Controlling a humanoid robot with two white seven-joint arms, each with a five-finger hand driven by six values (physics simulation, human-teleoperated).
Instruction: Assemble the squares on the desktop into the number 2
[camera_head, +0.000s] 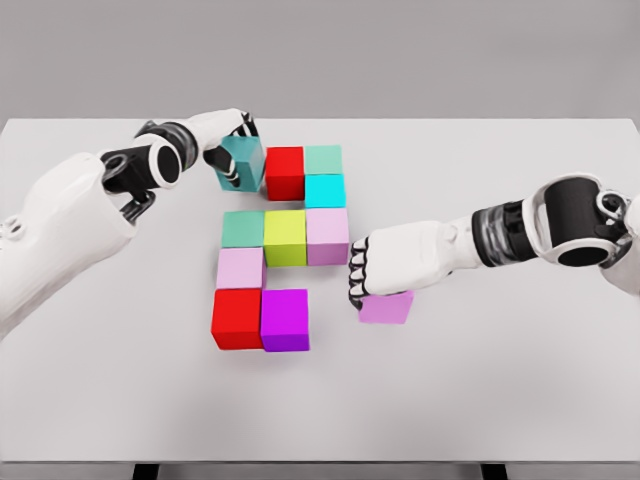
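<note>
Lilac cube (386, 307) under the right hand (392, 262), on the worktop (480, 380) just right of the magenta cube (285, 319), apart from it by a gap; tilted slightly off the grid. Fingers (356, 283) curled down over its top and left face, seemingly pinching it, though contact on the far side hidden. Teal cube (240, 162) in the left hand (222, 140), fingers wrapped round it, held askew just left of the red cube (285, 172) in the top row, touching or nearly so. Rest of the figure laid out: green (324, 159) and cyan (325, 190) cubes at upper right, then a middle row of sea-green (243, 228), yellow (285, 236) and pale lilac (327, 235), pink (241, 268) below at left, lower red (237, 318) and magenta along the bottom. Bottom-right spot unfilled, probably meant for the lilac cube; top-left likewise for the teal one. Likely rigid, light, smooth-faced blocks, apt to slip or twist if pinched at a corner; best taken on two opposite flat faces, square to the grid. Little room beside neighbours, so a risk of nudging the magenta cube when sliding in.
</note>
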